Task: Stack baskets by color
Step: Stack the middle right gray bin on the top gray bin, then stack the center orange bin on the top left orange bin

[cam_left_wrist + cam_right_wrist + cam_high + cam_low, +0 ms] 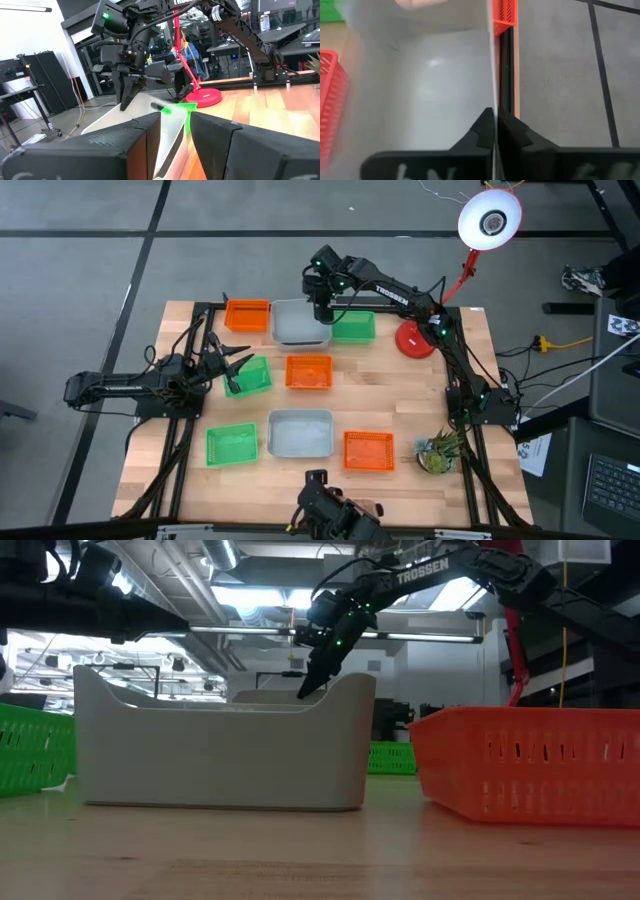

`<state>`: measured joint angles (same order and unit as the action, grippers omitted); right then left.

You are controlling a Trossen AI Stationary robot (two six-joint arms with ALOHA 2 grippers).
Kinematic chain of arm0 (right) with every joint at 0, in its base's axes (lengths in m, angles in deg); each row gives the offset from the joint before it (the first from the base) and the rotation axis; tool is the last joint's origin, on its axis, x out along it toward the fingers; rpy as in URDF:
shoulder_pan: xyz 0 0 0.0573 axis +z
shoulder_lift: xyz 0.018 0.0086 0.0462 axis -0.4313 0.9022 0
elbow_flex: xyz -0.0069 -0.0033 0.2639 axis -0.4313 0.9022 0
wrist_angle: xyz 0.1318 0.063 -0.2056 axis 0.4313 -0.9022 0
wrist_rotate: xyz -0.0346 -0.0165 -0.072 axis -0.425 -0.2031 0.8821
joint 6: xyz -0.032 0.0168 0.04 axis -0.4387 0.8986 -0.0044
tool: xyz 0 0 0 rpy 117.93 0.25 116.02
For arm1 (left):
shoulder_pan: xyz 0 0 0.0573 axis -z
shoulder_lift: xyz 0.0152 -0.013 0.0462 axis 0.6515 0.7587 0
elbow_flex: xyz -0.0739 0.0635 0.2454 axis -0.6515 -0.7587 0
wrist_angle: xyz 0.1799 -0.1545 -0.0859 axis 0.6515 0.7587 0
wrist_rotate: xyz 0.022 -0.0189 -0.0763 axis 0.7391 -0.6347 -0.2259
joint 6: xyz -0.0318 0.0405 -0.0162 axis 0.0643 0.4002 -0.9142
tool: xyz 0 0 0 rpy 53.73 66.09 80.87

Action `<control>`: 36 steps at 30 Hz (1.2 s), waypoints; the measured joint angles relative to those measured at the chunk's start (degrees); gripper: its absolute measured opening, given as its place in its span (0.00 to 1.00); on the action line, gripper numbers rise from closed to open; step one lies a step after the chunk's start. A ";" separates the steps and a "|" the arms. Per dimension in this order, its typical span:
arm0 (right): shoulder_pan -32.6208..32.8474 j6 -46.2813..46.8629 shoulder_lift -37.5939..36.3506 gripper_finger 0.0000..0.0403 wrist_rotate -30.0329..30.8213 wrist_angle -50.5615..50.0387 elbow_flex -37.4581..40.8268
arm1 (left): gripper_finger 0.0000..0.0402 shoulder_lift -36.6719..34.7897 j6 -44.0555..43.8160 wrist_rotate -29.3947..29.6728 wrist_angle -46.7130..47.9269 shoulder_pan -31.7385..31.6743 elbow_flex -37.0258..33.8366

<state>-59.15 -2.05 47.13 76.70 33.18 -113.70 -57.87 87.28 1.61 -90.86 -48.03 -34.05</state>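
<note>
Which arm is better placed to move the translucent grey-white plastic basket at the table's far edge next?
The right. Its gripper is already shut on the far wall of that grey-white basket. The left gripper is in the air above a green mesh basket on the left, its fingers empty.

orange baskets [309,372] | green baskets [231,445] | grey-white baskets [300,433] | red lamp [415,340]

Baskets, high view, clock positions from table centre:
- Orange: 11 o'clock far edge [247,314]; centre [308,371]; 5 o'clock [368,450].
- Green: 1 o'clock [354,327]; 9 o'clock, tilted [247,376]; 7 o'clock [231,444].
- Grey-white: 12 o'clock [299,325]; 6 o'clock [300,433].
All upright, unstacked.
</note>
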 joint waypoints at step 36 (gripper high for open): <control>1.15 4.70 -1.93 0.26 -8.76 -4.68 -1.40 | 0.25 0.02 -0.02 0.00 0.01 0.01 0.00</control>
<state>-58.00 2.64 45.20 67.94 28.50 -115.10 -57.85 87.26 1.61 -90.85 -48.02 -34.05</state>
